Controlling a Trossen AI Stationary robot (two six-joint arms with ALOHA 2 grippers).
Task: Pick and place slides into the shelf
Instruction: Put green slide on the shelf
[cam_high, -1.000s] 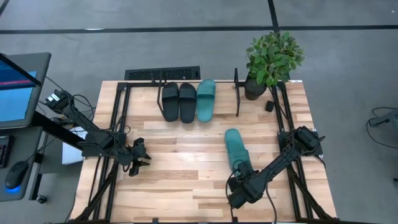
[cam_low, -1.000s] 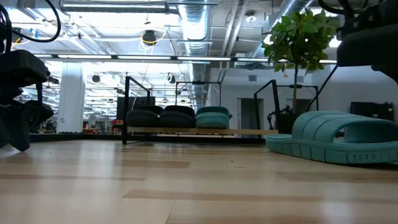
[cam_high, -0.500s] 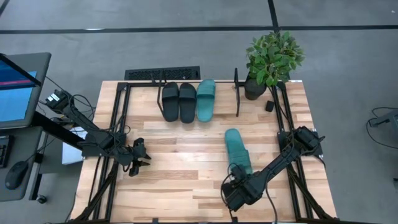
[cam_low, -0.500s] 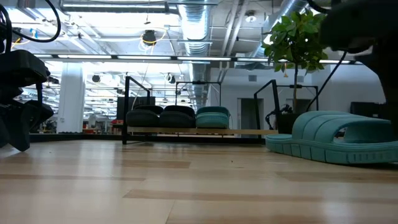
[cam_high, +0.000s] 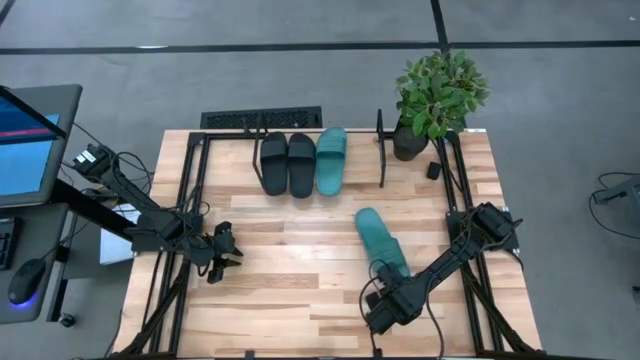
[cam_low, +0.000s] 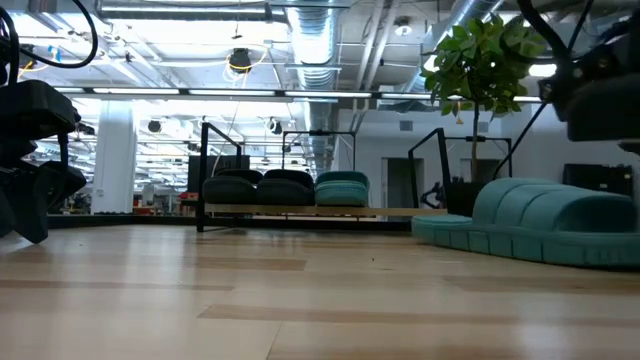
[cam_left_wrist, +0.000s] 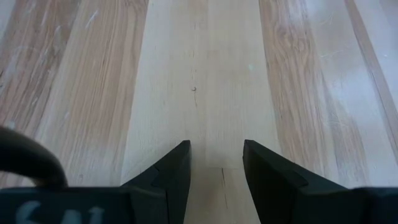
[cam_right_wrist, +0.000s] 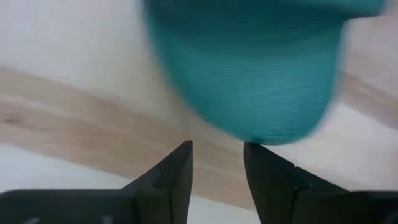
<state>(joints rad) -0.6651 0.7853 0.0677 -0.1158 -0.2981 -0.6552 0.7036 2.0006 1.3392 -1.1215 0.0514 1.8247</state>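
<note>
Closest to the front edge of the table (cam_high: 300, 300): right gripper (cam_high: 385, 297), right at the toe end of the loose teal slide (cam_high: 378, 240); fingers (cam_right_wrist: 171, 177) apart, with the teal toe end just ahead of them; whether any grasp on it, cannot tell

Also near the front, well to the left of that slide: left gripper (cam_high: 232, 251), low over bare wood, fingers (cam_left_wrist: 174, 177) parted and holding nothing

Loose teal slide flat on the wood, slightly slanted, heel end toward the shelf (cam_high: 382, 150) but well short of it

Farther back, in the shelf: two black slides (cam_high: 287, 163) side by side and the second teal slide (cam_high: 331, 158) just to their right, touching; free room between this one and the right end frame

Just beyond that end frame, at the far right corner: potted plant (cam_high: 438, 95)
</note>
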